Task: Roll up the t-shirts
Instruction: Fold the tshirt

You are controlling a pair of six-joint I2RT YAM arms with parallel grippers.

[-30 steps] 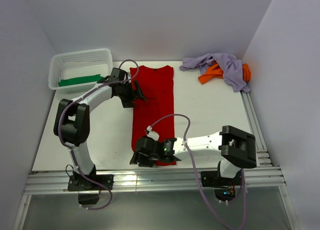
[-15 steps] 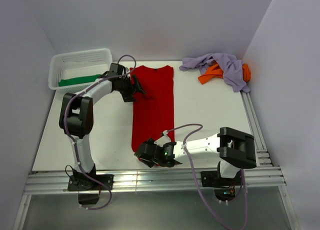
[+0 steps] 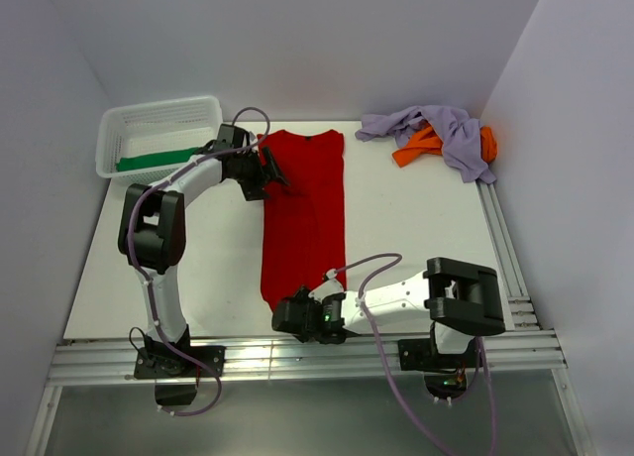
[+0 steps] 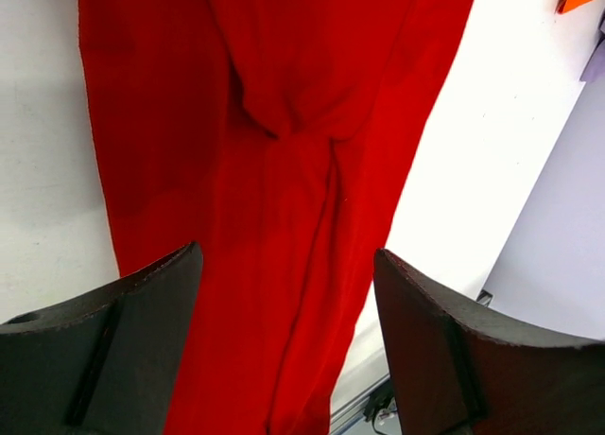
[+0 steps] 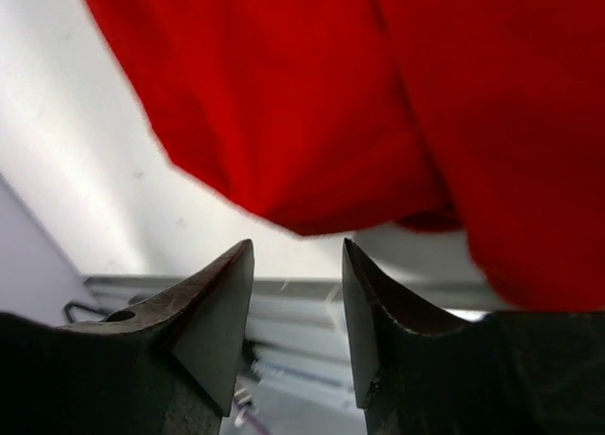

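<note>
left gripper (image 4: 286, 255) | jaws apart over red t-shirt (image 4: 284, 123) | on white table (image 4: 38, 170)

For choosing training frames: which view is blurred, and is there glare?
Right wrist view: the red t-shirt is soft and smeared at its hem. Left wrist view: its folds look sharp. Top view: sharp, with glare on the metal rail at the near edge.

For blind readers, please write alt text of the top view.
A red t-shirt lies in a long strip, left hand by its far end, right hand at its near end. A basket holds a green shirt; a lavender shirt and an orange shirt lie heaped.
</note>
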